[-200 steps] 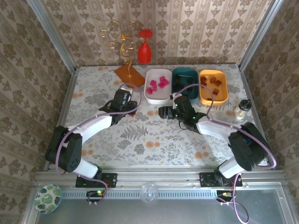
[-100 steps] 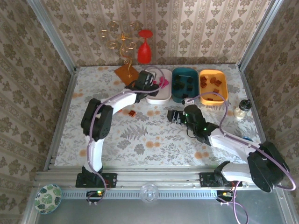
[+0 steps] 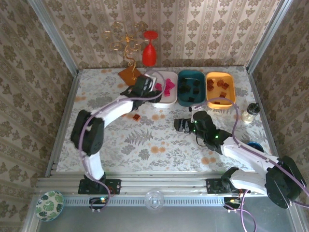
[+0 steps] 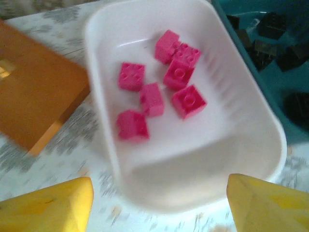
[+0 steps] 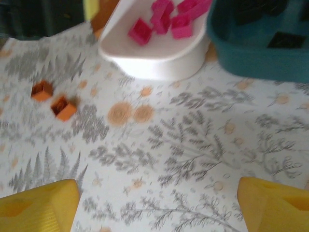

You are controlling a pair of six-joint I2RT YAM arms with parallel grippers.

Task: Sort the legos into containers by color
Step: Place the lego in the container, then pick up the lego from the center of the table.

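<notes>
Legos, loose: two orange legos [image 5: 64,107] on the flowered bench [image 5: 183,145], nearest us, ahead and to the left of the right end effector [image 5: 157,193], whose fingers are spread wide and empty. Legos, sorted: pink legos [image 4: 179,75] in the white tray [image 4: 217,145], below the left end effector [image 4: 159,193], which is spread wide and holds nothing. Black legos [image 3: 185,87] in the teal tray [image 3: 191,72]. Brown legos [image 3: 217,85] in the orange tray [image 3: 220,101]. Beside the white tray we list the wooden base of a golden stand. From the top view we add a jar [image 3: 250,112], a red wine glass [image 3: 149,48], and patterned wallpaper [image 3: 217,29].
</notes>
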